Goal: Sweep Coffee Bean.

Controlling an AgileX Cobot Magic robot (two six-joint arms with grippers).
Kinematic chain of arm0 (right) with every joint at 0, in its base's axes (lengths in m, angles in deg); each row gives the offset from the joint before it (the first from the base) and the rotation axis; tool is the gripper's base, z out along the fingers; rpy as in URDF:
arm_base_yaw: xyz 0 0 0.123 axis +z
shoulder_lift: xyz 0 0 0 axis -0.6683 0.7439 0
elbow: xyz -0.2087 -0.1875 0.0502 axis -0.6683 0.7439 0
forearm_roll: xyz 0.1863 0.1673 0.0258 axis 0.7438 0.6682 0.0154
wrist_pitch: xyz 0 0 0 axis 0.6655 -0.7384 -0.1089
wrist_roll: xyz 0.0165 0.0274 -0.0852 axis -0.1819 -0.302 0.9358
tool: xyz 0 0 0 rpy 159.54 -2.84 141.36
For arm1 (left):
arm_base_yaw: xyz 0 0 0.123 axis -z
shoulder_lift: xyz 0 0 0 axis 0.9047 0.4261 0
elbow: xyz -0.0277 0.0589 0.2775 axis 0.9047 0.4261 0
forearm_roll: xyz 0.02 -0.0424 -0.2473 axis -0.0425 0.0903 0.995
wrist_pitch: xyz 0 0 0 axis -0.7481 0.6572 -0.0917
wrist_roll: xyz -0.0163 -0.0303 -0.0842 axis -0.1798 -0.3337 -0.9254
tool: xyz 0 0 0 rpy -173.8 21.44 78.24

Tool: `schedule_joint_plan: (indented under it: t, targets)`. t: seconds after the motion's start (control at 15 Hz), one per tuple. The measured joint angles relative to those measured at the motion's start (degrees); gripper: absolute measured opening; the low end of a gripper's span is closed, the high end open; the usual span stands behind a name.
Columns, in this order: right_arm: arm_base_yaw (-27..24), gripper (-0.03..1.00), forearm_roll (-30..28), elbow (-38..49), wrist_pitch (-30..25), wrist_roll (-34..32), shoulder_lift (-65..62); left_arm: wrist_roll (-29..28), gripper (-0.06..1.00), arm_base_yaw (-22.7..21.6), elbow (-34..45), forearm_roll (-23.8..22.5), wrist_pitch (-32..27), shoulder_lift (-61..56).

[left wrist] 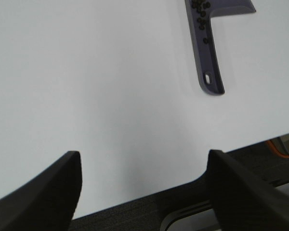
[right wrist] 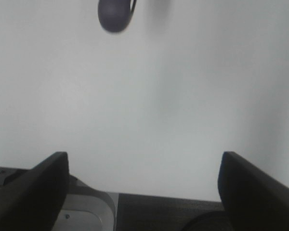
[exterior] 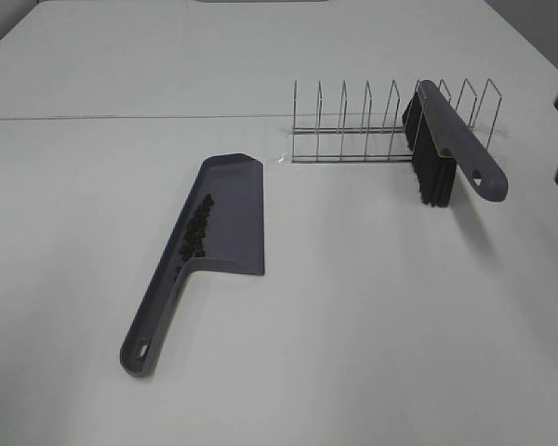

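Your left gripper and right gripper both gape wide, holding nothing. The coffee beans lie in the dustpan, at nine o'clock from the brush resting on the wire rack.

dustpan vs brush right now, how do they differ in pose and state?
The dustpan lies flat on the table; the brush leans propped in the wire rack, bristles hanging down.
The dustpan holds the coffee beans along its left wall; the brush carries nothing.
The dustpan's handle points toward the near-left; the brush's handle points near-right.
Shared: same grey-purple plastic, each handle ending in a hang hole, neither gripped.
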Motion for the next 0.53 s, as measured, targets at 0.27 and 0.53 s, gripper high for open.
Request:
schedule_joint_plan:
  t: [0.27, 0.53]
  targets:
    - [0.0, 0.8, 0.0, 13.9, -0.2, 0.0, -14.6, 8.0, 0.69, 0.0, 6.1, 4.9, -4.0, -11.2]
    - [0.0, 0.8, -0.1, 26.3, 3.6, 0.2, -37.1, 21.7, 0.69, 0.0, 7.8, 12.7, -0.7, -16.5]
